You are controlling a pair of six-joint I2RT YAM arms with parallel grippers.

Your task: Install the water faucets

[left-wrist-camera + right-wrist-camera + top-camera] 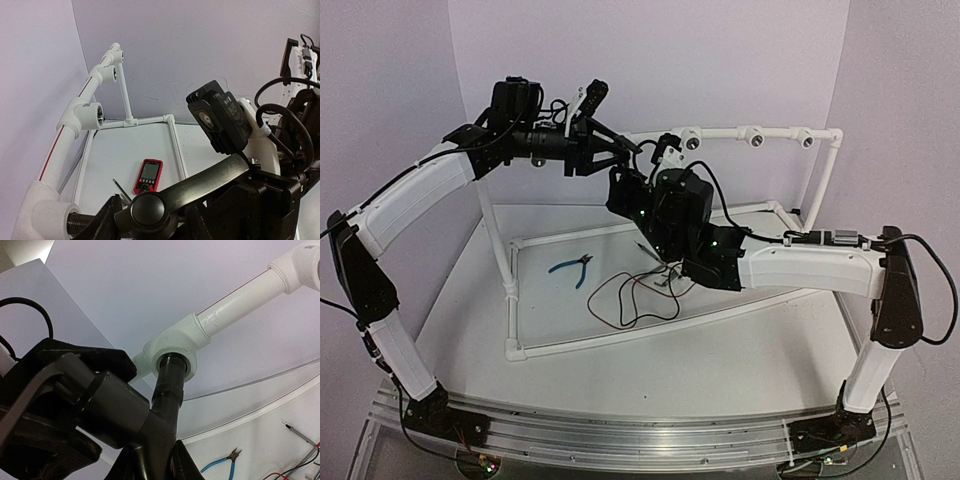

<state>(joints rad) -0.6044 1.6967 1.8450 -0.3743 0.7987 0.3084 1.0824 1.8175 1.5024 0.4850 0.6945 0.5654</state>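
Note:
The dark grey faucet [167, 390] stands with its threaded end in the first white pipe socket [176, 342] of the PVC frame. My right gripper [160, 467] is shut on the faucet's lower body, with a finger on each side. In the left wrist view the faucet's lever handle [210, 182] and round cap fill the foreground, and its thread enters the socket [47, 220] at lower left. My left gripper [160, 222] is closing around the faucet at the handle hub. From above, both grippers, left [628, 150] and right [632, 195], meet left of the rail's middle and hide the faucet.
Four empty white sockets [696, 141] [755, 137] [804, 137] sit along the raised rail. Blue-handled pliers [572, 267] and red and black wires [630, 290] lie inside the floor frame. A red multimeter [148, 176] lies on the table. Purple walls stand behind.

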